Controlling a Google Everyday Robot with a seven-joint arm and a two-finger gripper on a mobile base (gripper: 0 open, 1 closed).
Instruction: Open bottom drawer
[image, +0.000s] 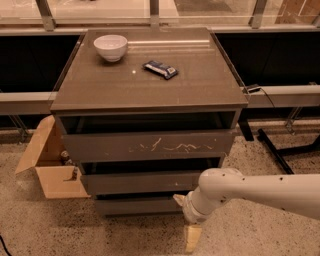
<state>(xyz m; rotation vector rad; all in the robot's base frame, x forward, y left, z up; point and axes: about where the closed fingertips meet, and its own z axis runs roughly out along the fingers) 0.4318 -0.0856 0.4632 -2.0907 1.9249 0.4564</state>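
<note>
Counting three drawer fronts (150, 146), I see my gripper (186, 220) low at the bottom drawer's (135, 205) right end, fingers (192, 239) spread apart; one bowl (110, 47), one wrapper (160, 69) on top.

The gripper (186, 220) hangs low, just beside the right end of the bottom drawer (135, 205).

The desk (150, 87) is dull grey-brown. Its bottom drawer (135, 205) is plain and darker, and the top front (165, 147) has white scratches. The bowl (110, 47) is white and the packet (160, 69) is dark blue with pale marks. The box (47, 167) is tan cardboard and the floor (45, 232) is speckled beige. The arm (260, 192) is white with dark dots. The gripper (183, 222), at the bottom drawer's right end, has its tan fingers (192, 239) spread.
</note>
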